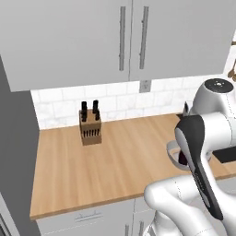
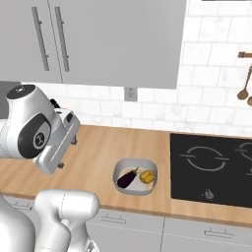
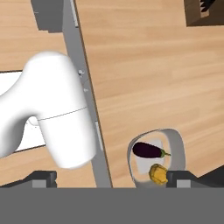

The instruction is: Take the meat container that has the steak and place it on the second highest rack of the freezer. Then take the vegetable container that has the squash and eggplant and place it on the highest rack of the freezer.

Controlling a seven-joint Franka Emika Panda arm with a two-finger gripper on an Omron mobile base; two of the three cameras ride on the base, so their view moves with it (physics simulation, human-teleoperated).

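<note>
The vegetable container (image 2: 135, 176), a shallow pale grey bowl, sits on the wooden bench (image 2: 98, 147) near its front edge, just left of the black cooktop (image 2: 211, 167) set into the surface. Inside it the eggplant (image 2: 127, 178) lies dark and glossy on the left, and the squash (image 2: 146, 176) rests just beside it on the right, the two close enough to look as if they touch. In the hand view the same container (image 3: 175, 146) appears low and right of centre, with the eggplant (image 3: 148, 151) above the squash (image 3: 158, 173) on a pale floor. The end effector (image 3: 109, 180) hangs high above the bench's front edge, looking down; its two dark fingertips (image 3: 43, 177) stand far apart at the bottom of that view, so the jaws are spread wide and hold nothing. The container lies toward the right-hand fingertip, not between the two. From the left base view the arm's white and dark links cover most of the container (image 1: 174, 152), leaving a sliver of its rim. A wooden knife block (image 1: 90, 126) stands well apart from it toward the back wall, under the grey wall cabinets (image 1: 92, 37). A wall outlet (image 2: 130, 93) sits in the white tile behind the bench, and wooden utensils (image 2: 243, 83) hang at the far right.
</note>
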